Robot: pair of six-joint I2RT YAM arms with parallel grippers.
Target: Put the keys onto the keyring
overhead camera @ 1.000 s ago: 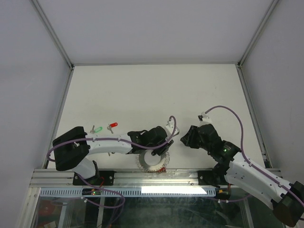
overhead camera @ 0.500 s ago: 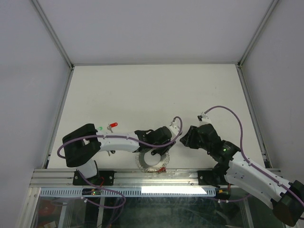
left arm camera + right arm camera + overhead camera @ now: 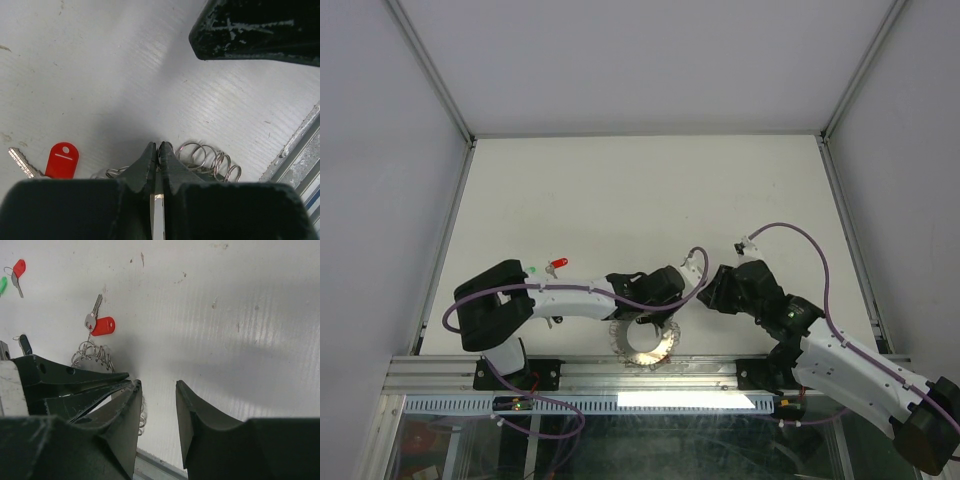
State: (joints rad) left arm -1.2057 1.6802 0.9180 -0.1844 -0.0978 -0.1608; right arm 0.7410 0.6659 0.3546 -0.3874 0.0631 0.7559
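The keyring [image 3: 626,342], a flat grey ring fringed with small wire loops [image 3: 205,159], lies at the table's near edge. My left gripper [image 3: 159,149] is shut, and a thin wire loop of that fringe shows pinched between its tips. A red-headed key [image 3: 62,160] lies just left of the jaws. From above, my left gripper [image 3: 660,305] sits over the ring's far rim. My right gripper [image 3: 157,385] stands open with nothing between its fingers, close beside the left one [image 3: 712,290]. Another red key [image 3: 558,264] and a green key [image 3: 530,270] lie further left.
The metal rail [image 3: 720,370] runs along the near table edge right in front of the ring. The left arm's black fingers [image 3: 75,385] fill the right wrist view's lower left. White side walls [image 3: 450,200] enclose the table.
My left gripper has shut, having stood partly open before. Its arm reached a little further right over the ring. The right arm barely moved.
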